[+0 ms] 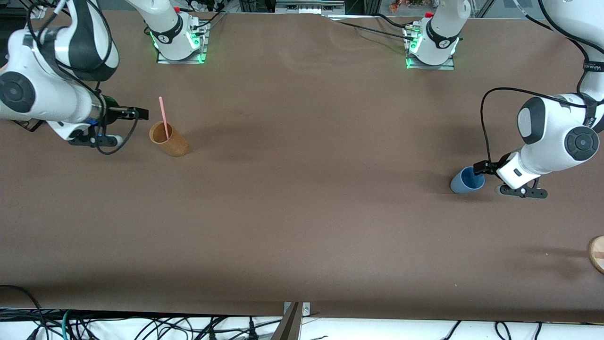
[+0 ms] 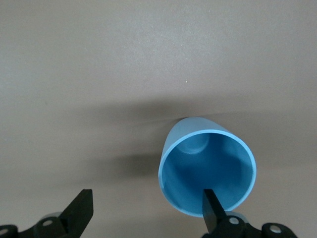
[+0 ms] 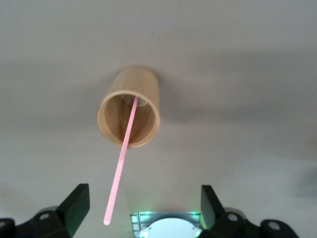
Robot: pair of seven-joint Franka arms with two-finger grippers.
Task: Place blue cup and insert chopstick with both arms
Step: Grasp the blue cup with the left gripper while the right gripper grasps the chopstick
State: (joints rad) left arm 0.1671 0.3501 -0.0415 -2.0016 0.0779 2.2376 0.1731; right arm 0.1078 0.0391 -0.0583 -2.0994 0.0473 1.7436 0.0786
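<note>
The blue cup stands upright on the brown table toward the left arm's end. My left gripper is open at its rim. In the left wrist view the blue cup shows its bright inside; one finger is over the mouth and the other is outside, well apart from the cup. The pink chopstick stands slanted in the tan-brown cup toward the right arm's end. My right gripper is open beside the chopstick's top. In the right wrist view the chopstick ends between the open fingers of my right gripper, touching neither.
The two arm bases, lit green, stand along the table's edge farthest from the front camera. A round wooden thing shows partly at the left arm's end, nearer to the camera than the blue cup. Cables lie beneath the table's near edge.
</note>
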